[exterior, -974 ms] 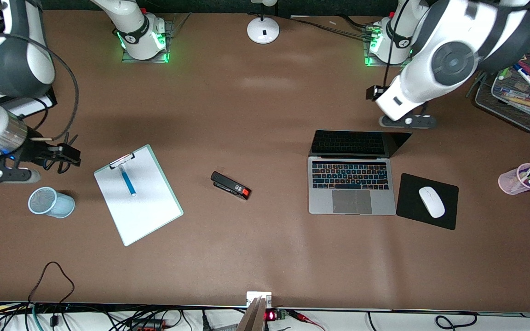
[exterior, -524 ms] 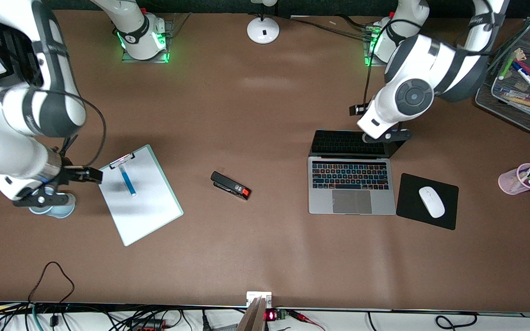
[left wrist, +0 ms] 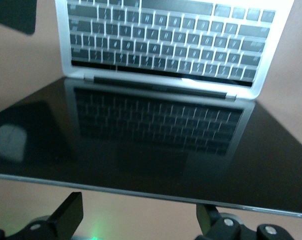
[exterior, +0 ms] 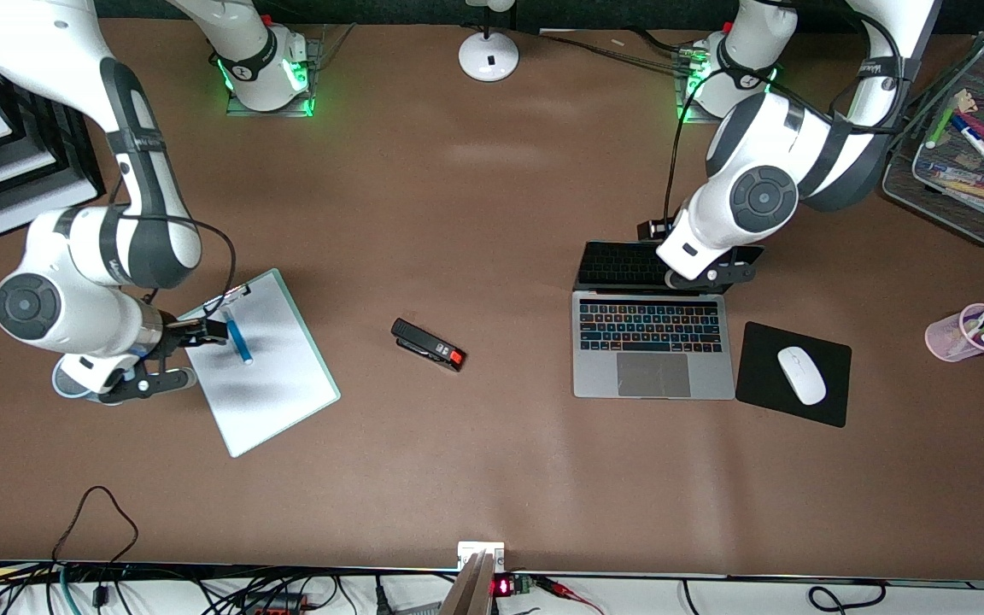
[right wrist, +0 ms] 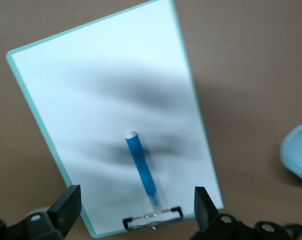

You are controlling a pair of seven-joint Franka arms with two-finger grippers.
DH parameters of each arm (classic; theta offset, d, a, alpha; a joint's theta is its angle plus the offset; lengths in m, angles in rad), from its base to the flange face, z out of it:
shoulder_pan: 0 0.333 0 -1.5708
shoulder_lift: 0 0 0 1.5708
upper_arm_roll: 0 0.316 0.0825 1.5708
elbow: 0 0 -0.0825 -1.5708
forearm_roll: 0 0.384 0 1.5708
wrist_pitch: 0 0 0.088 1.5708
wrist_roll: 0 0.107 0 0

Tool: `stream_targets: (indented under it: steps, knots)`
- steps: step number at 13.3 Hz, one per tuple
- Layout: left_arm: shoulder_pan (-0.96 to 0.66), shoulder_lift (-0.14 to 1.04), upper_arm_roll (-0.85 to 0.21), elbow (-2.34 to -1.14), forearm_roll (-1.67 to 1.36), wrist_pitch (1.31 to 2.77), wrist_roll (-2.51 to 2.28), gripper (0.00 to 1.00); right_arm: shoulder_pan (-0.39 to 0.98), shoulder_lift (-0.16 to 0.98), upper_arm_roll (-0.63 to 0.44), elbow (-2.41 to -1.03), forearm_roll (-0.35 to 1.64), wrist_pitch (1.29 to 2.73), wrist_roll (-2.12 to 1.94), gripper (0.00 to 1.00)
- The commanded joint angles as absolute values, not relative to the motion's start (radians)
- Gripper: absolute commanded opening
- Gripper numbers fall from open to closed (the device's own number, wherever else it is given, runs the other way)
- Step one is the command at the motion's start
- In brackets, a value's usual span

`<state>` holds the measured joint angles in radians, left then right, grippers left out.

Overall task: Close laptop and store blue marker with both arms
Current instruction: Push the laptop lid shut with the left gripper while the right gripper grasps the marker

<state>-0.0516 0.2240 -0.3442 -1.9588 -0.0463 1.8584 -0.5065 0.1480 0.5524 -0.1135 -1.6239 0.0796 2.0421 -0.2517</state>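
Note:
The laptop stands open on the table, its dark screen tilted up and mirroring the keys. My left gripper hangs open over the screen's top edge; in the left wrist view that gripper has the edge just past its fingertips, with nothing between them. The blue marker lies on a white clipboard, one end toward the clip. My right gripper is open over the clipboard's edge. From the right wrist, the marker lies below the right gripper.
A light blue mesh cup stands beside the clipboard, mostly hidden under the right arm. A black stapler lies mid-table. A black mousepad with a white mouse sits beside the laptop. A pink marker cup and a mesh tray are at the left arm's end.
The right arm has come down over the clipboard. The left arm has come down from past the laptop to its screen's top edge. Both grippers stayed open.

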Motion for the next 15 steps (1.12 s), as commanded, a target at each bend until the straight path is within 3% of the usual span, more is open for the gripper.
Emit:
stream_targets:
  steps: [1, 6, 9, 11, 13, 15]
  knots:
    - [-0.046, 0.303, -0.350, -1.846, -0.049, 1.858, -0.505, 1.00, 0.133, 0.597, -0.115, -1.611, 0.169, 2.083, -0.362, 1.00]
    - [-0.049, 0.406, -0.341, -1.740, -0.046, 1.937, -0.503, 1.00, 0.146, 0.641, -0.115, -1.614, 0.169, 2.138, -0.400, 1.00]
    - [-0.049, 0.506, -0.339, -1.625, 0.013, 1.948, -0.503, 1.00, 0.144, 0.661, -0.115, -1.614, 0.161, 2.146, -0.400, 0.91]
    - [-0.051, 0.569, -0.341, -1.574, 0.061, 1.986, -0.505, 1.00, 0.144, 0.670, -0.115, -1.614, 0.158, 2.158, -0.400, 0.91]
    - [-0.049, 0.616, -0.339, -1.569, 0.061, 2.051, -0.505, 1.00, 0.146, 0.684, -0.117, -1.614, 0.153, 2.178, -0.402, 0.91]
    - [-0.049, 0.655, -0.336, -1.569, 0.061, 2.127, -0.503, 1.00, 0.146, 0.696, -0.117, -1.614, 0.149, 2.181, -0.402, 0.82]
